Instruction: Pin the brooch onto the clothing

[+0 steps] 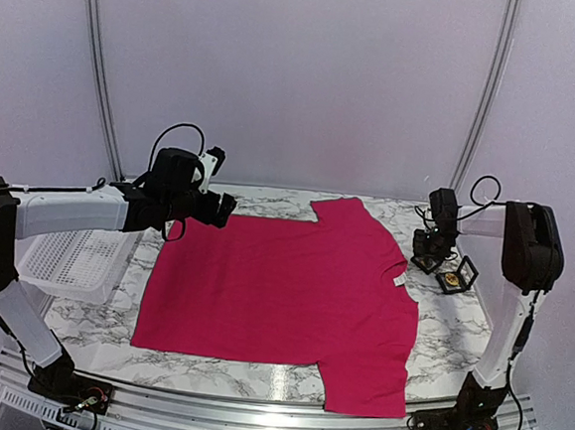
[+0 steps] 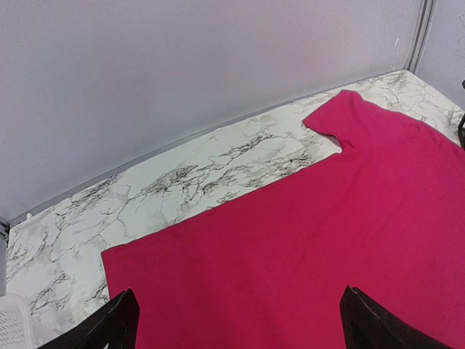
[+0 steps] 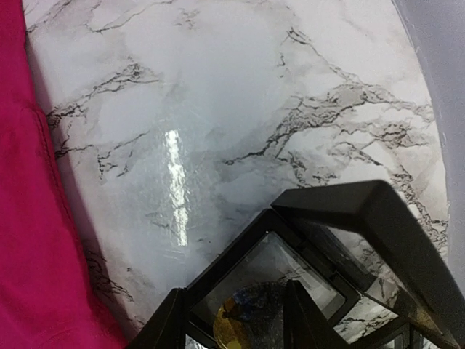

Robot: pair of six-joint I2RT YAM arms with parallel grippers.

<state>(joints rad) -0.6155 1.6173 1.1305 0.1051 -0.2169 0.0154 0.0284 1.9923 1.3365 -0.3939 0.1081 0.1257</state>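
The T-shirt [image 1: 281, 294] [image 2: 327, 240] [image 3: 29, 218] lies flat, spread over the middle of the marble tabletop [image 1: 442, 337]. Its long axis runs left to right: the hem faces the left edge, and the neck with its white neck label [image 1: 399, 281] points to the right edge. One sleeve reaches toward the far edge, the other nearly to the near edge.

The brooch [image 1: 451, 279] [image 3: 234, 327], round and gold, sits in a black display case [image 1: 459, 275] [image 3: 269, 258] by the right edge, apart from the shirt's neckline. The case's lid [image 3: 363, 211] stands open.

Bare marble runs in a band along the far edge, in a strip between neckline and case, and around the near right corner. Along the near edge only a thin strip is free. A white basket [image 1: 75, 258] [image 2: 11, 327] overhangs the left edge.

The right gripper [image 1: 429, 251] [image 3: 232, 320] is down at the case. Its jaws stand partly apart with the brooch between them, and I cannot tell whether they grip it. The shirt lies to its left, untouched.

The left gripper [image 1: 218, 210] [image 2: 243, 327] hangs above the shirt's far left corner with its jaws spread wide and nothing in them. The hem's far corner lies just beside its left finger in the wrist view, and cloth fills the gap below.
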